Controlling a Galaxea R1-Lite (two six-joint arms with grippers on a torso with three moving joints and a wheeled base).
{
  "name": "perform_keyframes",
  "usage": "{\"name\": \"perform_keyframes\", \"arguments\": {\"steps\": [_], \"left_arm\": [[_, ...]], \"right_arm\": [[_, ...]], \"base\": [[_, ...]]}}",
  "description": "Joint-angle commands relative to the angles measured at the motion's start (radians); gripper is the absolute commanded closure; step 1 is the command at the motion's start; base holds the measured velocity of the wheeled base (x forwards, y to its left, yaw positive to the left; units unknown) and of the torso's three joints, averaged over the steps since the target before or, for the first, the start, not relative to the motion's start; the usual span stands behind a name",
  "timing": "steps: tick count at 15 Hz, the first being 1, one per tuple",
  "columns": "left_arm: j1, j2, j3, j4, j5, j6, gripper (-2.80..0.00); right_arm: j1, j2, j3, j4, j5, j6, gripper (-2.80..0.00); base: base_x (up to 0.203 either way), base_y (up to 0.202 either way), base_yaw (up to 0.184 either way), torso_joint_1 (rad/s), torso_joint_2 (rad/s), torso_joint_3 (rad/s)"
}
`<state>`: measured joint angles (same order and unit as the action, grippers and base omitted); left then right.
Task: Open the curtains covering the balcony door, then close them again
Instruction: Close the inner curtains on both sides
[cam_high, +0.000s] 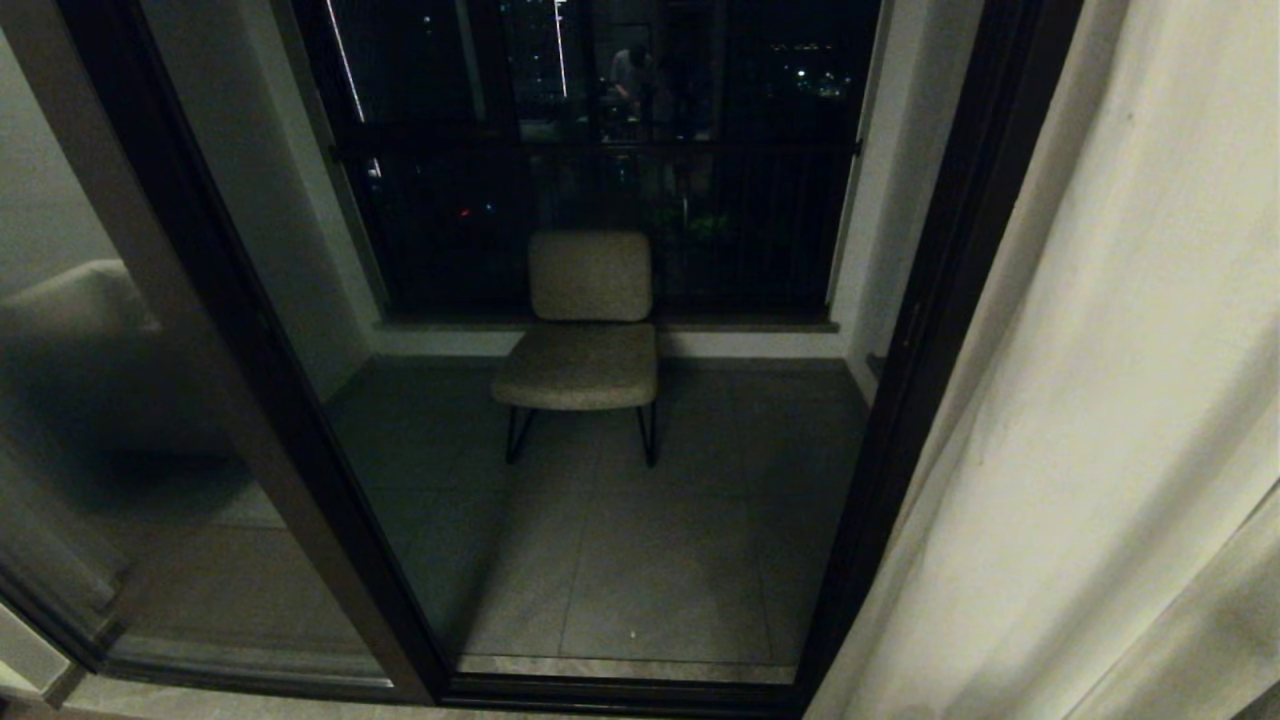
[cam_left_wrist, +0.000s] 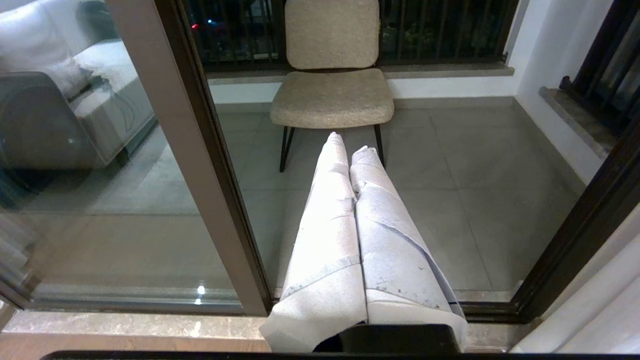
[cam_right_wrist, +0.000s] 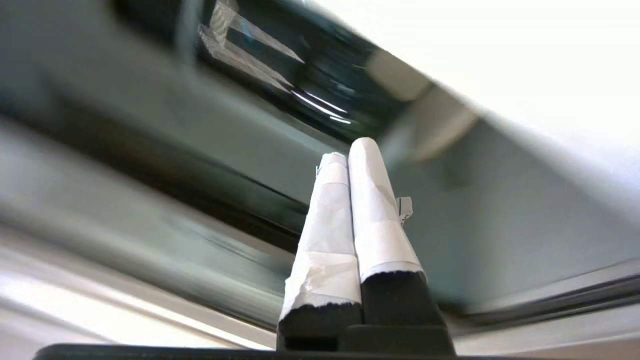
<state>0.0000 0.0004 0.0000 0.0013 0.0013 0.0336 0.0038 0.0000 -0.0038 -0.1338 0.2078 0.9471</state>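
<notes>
The curtains (cam_high: 1090, 400) hung gathered at the right side of the balcony door (cam_high: 900, 400), whose glass was uncovered. A chair (cam_high: 585, 340) stood behind it. The left end effector (cam_left_wrist: 350, 147) and the right end effector (cam_right_wrist: 350, 150) were both closed and empty.

**My fingers, wrapped in white**

My left gripper (cam_left_wrist: 350, 142) wears long tapering fingers (cam_left_wrist: 325, 240) bound in white tape — creased, overlapping in bands, speckled with small dark marks near the base. My right gripper (cam_right_wrist: 350, 150) has the same white wrapping on its fingers (cam_right_wrist: 375, 220), torn ragged at the lower edge, where black finger bodies and a black mount show beneath.
</notes>
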Motion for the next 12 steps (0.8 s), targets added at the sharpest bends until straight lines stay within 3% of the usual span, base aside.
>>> {"name": "perform_keyframes", "arguments": {"steps": [1,3,5,9,10,12], "left_arm": [[0.0,0.0,0.0,0.0,0.0,0.0,0.0],[0.0,0.0,0.0,0.0,0.0,0.0,0.0],[0.0,0.0,0.0,0.0,0.0,0.0,0.0],[0.0,0.0,0.0,0.0,0.0,0.0,0.0],[0.0,0.0,0.0,0.0,0.0,0.0,0.0],[0.0,0.0,0.0,0.0,0.0,0.0,0.0]], "right_arm": [[0.001,0.0,-0.005,0.003,0.042,-0.482,0.0],[0.001,0.0,-0.007,0.009,0.058,-0.752,0.0],[0.001,0.0,-0.008,0.017,0.053,-0.958,0.0],[0.001,0.0,0.001,0.046,-0.124,-1.382,0.0],[0.001,0.0,0.002,0.093,-0.143,-1.408,0.0],[0.001,0.001,0.002,0.102,-0.146,-1.31,0.0]], "base": [[0.0,0.0,0.0,0.0,0.0,0.0],[0.0,0.0,0.0,0.0,0.0,0.0],[0.0,0.0,0.0,0.0,0.0,0.0],[0.0,0.0,0.0,0.0,0.0,0.0],[0.0,0.0,0.0,0.0,0.0,0.0],[0.0,0.0,0.0,0.0,0.0,0.0]]}}
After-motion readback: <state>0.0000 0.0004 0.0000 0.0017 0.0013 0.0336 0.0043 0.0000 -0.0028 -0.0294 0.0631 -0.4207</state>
